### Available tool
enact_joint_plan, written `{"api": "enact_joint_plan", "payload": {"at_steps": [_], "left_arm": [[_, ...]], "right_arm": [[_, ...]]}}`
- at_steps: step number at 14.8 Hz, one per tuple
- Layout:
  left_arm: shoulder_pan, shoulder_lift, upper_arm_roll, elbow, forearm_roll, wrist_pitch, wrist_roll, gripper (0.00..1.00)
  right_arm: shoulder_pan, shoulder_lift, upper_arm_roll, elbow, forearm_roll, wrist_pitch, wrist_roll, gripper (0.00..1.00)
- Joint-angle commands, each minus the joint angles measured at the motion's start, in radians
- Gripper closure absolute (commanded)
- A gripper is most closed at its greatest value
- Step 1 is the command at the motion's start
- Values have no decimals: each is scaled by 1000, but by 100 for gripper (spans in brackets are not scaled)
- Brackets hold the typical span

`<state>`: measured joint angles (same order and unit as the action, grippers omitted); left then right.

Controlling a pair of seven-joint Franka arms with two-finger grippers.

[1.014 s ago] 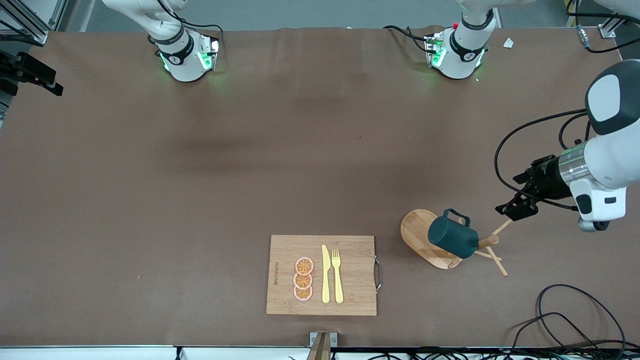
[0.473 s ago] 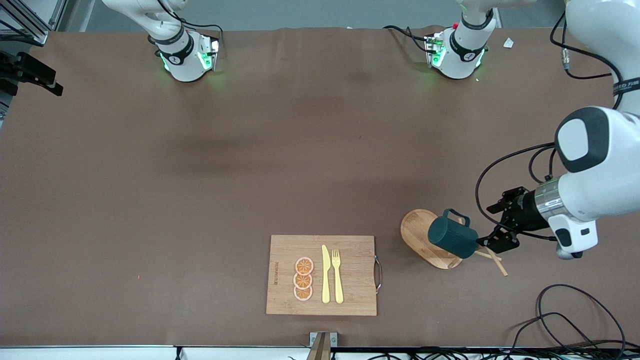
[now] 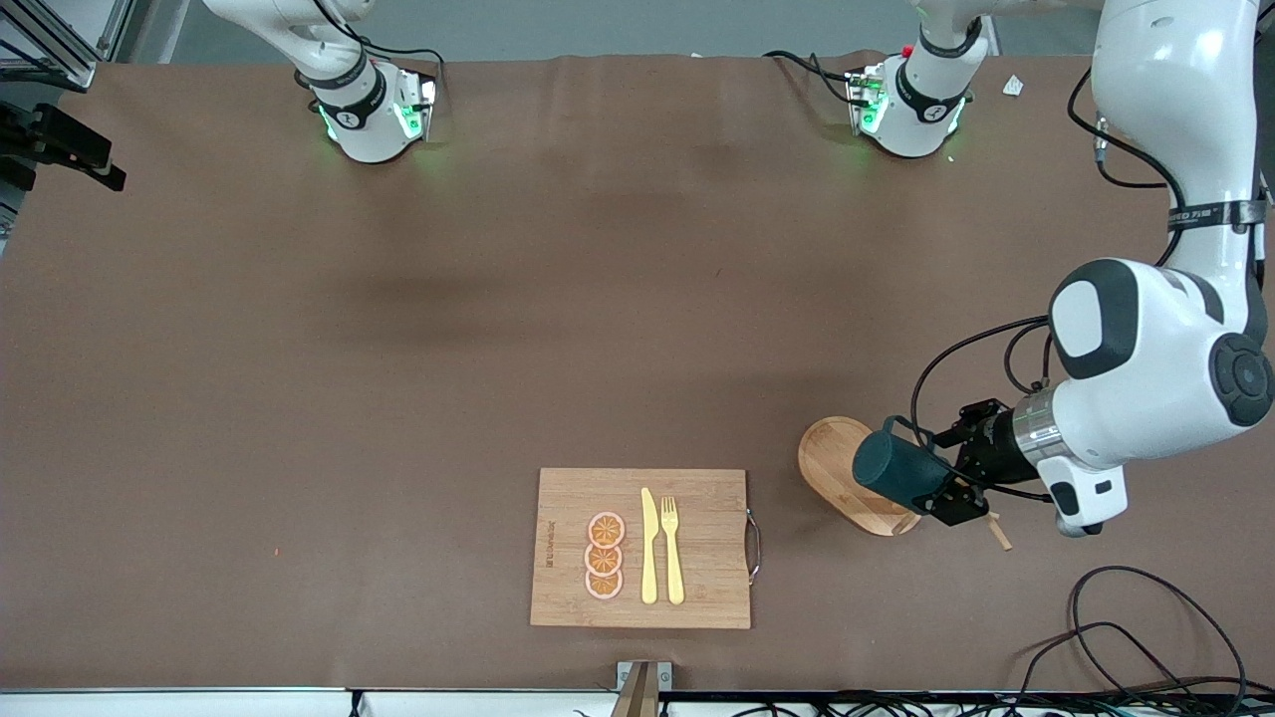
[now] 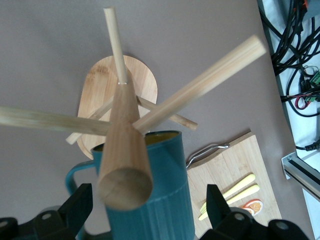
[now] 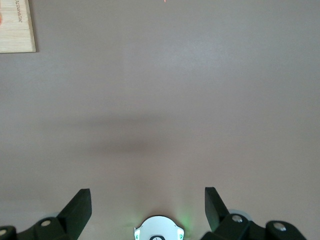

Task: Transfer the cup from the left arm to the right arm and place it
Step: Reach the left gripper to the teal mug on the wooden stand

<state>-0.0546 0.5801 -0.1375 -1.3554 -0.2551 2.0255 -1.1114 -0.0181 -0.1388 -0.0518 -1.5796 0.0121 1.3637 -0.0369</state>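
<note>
cup: dark teal, ribbed, hung tilted on a peg of the wooden mug stand, toward the left arm's end of the table, beside the cutting board.
left gripper: at the stand, fingers spread wide, one on each side of the cup; nothing clamped.
left wrist view only: cup sits between the two fingers, yellowish rim facing the stand's oval base, handle sticking out to one side; central post and crossing pegs fill the foreground (finger-to-cup contact cannot be told).
front view only: the stand's base rests on the table, cup mouth end hidden by the gripper; board carries a yellow knife, a yellow fork and three orange slices.
right gripper: at the left edge of the front view, fingers wide apart, holds nothing, waiting over bare table above its own base.
right wrist view only: a corner of the cutting board at the frame edge.
</note>
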Motion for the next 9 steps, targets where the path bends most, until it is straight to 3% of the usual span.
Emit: {"api": "enact_joint_plan", "payload": {"at_steps": [1,5,6,8,9], "left_arm": [[-8,39,1,25,-10,30,-11,0],[-25,58,1,22,-10,50,-11,1],[-30,63,1,22,-10,51,-13,5],[-30,63,1,24,-10,51,-7,37],[-30,63,-1,24,-12,51,2,41]], "right_arm": [[14,-21,-7,-13,-4,-5,-9,0],[12,-21,-7,-13,-4,-5,-8,0],[12,-21,-7,-13,-4,-5,-9,0],[10,-21,-8,-13,-6,-5,-9,0],[10,-21,-8,-13,-6,-5,-9,0]]}}
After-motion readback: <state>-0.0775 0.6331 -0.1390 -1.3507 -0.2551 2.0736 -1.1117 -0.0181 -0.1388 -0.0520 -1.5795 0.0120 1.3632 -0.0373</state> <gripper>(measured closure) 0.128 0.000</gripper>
